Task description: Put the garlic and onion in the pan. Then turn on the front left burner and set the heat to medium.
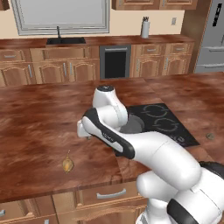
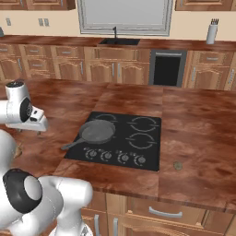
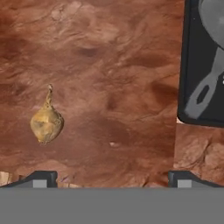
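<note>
Your gripper (image 3: 112,177) hangs spread wide over bare counter (image 3: 109,65). Onion (image 3: 46,123) lies at its 9 o'clock, nothing between. Pan (image 2: 96,131) on the front left burner, empty; right base view also shows the knobs (image 2: 115,156).

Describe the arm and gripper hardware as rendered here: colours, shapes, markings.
The arm has glossy white rounded link shells with dark, near-black joint bands and a dark cap on the upper joint. No cables or markings are legible. The gripper has two small dark blocky fingertips, each with a lighter grey pad face.
</note>
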